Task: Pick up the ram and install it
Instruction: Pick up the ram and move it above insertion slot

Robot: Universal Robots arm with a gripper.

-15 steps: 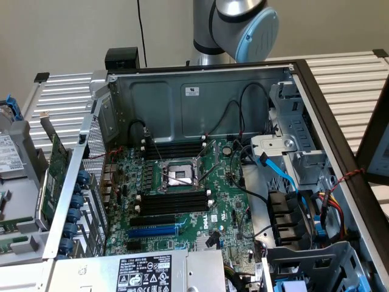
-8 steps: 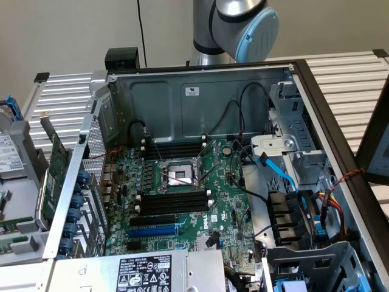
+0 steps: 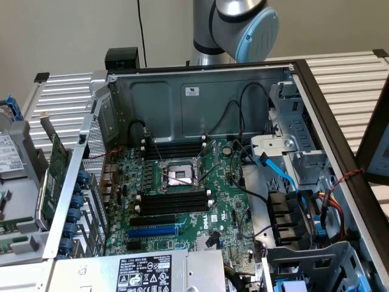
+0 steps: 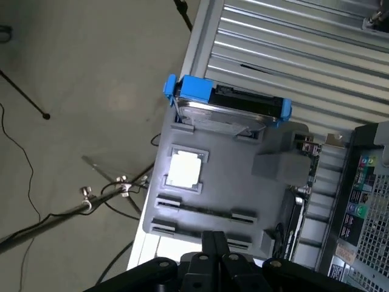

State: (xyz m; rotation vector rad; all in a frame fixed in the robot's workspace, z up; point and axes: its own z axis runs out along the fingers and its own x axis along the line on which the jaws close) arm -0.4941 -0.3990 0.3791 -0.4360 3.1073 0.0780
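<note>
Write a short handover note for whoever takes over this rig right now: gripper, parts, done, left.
Gripper: shut, holding nothing, above the grey tray beside the computer case.
Memory stick: probably the thin dark strip in the tray's long holder; not certain.
Done: nothing; the memory slots in the case look empty.
Left: the whole job, pick-up and fitting.

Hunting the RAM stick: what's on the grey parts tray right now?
A drive in a blue caddy, a pale square chip in its pocket, and a green card at one edge. What the long recesses hold is unclear. The shut gripper covers the near edge of the tray.
</note>
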